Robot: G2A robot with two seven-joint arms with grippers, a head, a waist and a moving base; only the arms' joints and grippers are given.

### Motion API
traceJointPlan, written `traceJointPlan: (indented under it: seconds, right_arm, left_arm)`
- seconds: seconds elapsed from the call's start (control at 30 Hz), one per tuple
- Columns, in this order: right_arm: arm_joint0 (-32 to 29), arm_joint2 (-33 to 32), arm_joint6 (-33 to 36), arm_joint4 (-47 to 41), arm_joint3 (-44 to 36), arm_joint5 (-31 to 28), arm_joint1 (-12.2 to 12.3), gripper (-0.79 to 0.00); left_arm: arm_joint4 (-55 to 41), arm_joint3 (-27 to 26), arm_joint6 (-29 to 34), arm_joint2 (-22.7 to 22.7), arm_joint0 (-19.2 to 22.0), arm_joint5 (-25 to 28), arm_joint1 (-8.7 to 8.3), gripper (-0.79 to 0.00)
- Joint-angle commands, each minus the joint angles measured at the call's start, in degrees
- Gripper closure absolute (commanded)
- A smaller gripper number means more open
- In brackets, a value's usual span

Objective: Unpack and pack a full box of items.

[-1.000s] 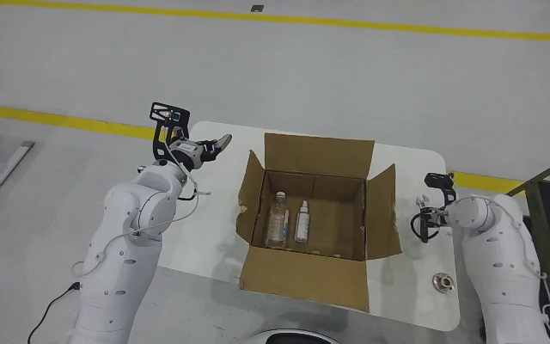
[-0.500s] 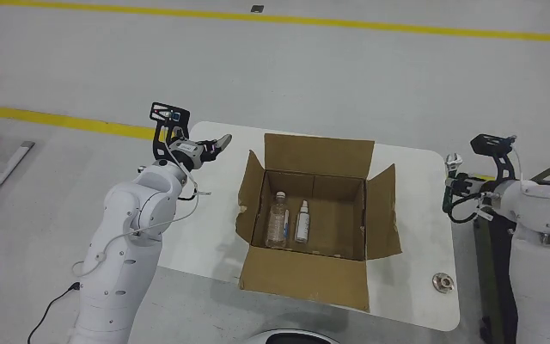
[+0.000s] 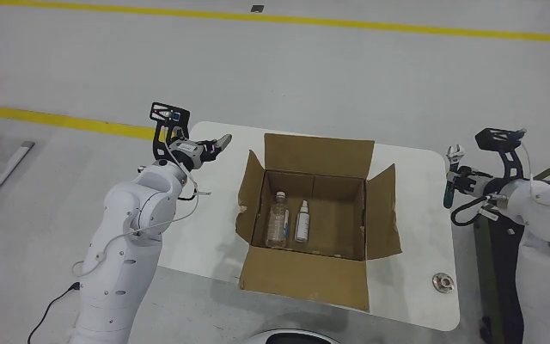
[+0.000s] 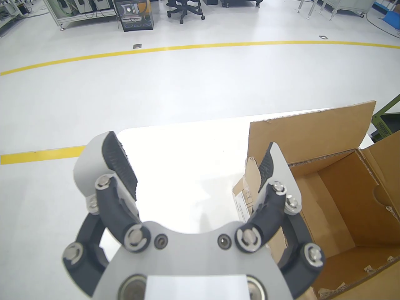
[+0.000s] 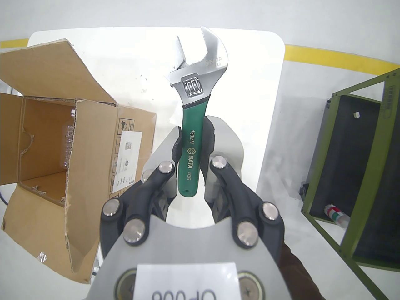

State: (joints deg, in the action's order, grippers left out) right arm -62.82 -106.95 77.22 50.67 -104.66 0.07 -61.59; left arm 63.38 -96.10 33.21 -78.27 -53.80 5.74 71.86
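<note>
The right gripper (image 5: pixel 193 145) is clamped on the green handle of a wrench (image 5: pixel 194 107), held in the air at the right edge of the table (image 3: pixel 421 275) with its head pointing away from the wrist. The left gripper (image 4: pixel 197 170) hangs wide open and empty over the far left corner, beside the open box (image 3: pixel 305 279) with two bottles (image 3: pixel 277 219) inside.

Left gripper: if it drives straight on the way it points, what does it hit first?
Probably nothing: the left gripper, open, points across the table toward the floor. The cardboard box stands close beside one finger's path and might catch; depth unclear.
</note>
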Motion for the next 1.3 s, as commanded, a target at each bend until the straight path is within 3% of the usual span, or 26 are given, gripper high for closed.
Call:
traceJointPlan:
  seconds: [0.0, 0.23, 0.43, 0.83, 0.97, 1.27]
  right_arm:
    - [-0.79, 0.26, -2.27, -2.68, -0.74, -0.04, -0.12, 0.000]
    - [2.00, 0.30, -4.04, -11.77, -7.96, 1.88, 0.14, 0.000]
    - [5.46, 8.26, -4.37, -15.01, -10.50, 6.15, 0.06, 0.000]
    - [8.20, 30.08, -3.64, -5.73, -9.34, 19.07, -0.97, 0.000]
    - [8.26, 33.30, -2.11, -3.93, -7.38, 22.65, -1.22, 0.000]
    - [7.51, 34.94, 0.17, -0.41, -7.10, 23.65, -1.06, 0.000]
  left_arm:
    - [0.00, 0.00, 0.00, 0.00, 0.00, 0.00, 0.00, -0.785]
    - [0.00, 0.00, 0.00, 0.00, 0.00, 0.00, 0.00, -0.785]
    - [0.00, 0.00, 0.00, 0.00, 0.00, 0.00, 0.00, -0.785]
    - [0.00, 0.00, 0.00, 0.00, 0.00, 0.00, 0.00, -0.785]
    - [0.00, 0.00, 0.00, 0.00, 0.00, 0.00, 0.00, -0.785]
    - [0.00, 0.00, 0.00, 0.00, 0.00, 0.00, 0.00, -0.785]
